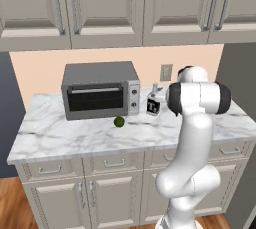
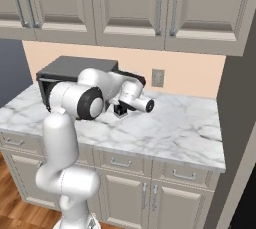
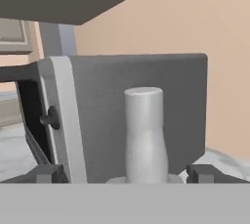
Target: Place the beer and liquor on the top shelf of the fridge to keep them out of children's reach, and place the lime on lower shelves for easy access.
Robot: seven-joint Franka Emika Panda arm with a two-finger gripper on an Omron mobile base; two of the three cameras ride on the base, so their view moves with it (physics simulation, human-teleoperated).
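The liquor, a squat pale bottle with a black label, stands on the marble counter just right of the toaster oven. In the hand view its neck rises upright midway between my two fingertips. My gripper is open, level with the bottle and straddling it without touching. From the right base view the gripper sits low over the counter beside the oven. The lime lies on the counter in front of the oven's right corner. The beer, the fridge and its top shelf are out of view.
A silver toaster oven stands against the peach wall, close to the left of the bottle. Closed wall cabinets hang above. A tall dark grey panel bounds the counter on the right. A wall outlet sits behind.
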